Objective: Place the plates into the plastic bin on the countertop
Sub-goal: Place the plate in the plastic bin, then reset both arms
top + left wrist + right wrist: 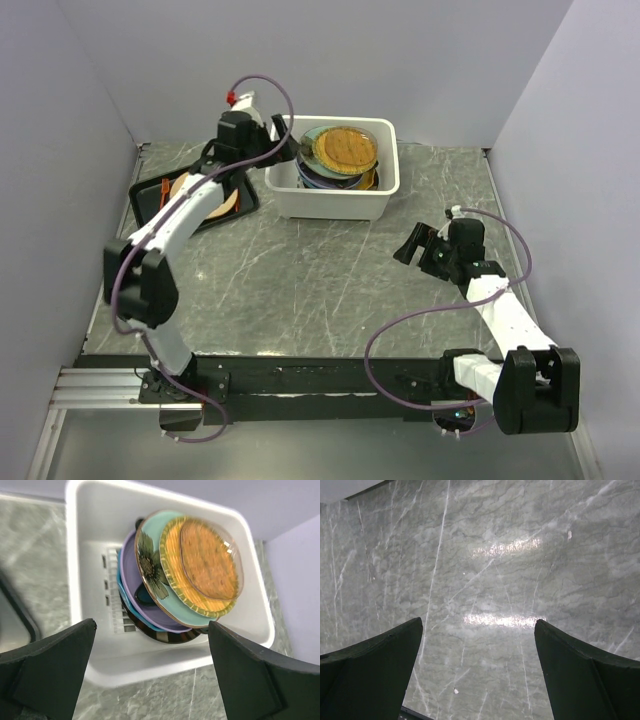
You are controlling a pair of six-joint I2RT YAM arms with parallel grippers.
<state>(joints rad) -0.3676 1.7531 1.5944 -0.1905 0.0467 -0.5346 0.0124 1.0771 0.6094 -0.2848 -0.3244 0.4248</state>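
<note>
The plates (200, 565) are stacked aslant in the bin (95, 525) at the far edge of the countertop (300, 280), just ahead of the nearer left gripper (151, 627), spread wide and empty; the right gripper (478, 621) is held wide, well apart.

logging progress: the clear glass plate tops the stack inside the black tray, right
Not quite. The clear glass plate does top the stack, but that stack sits inside the white plastic bin, not the black tray. The left wrist view shows it.
</note>
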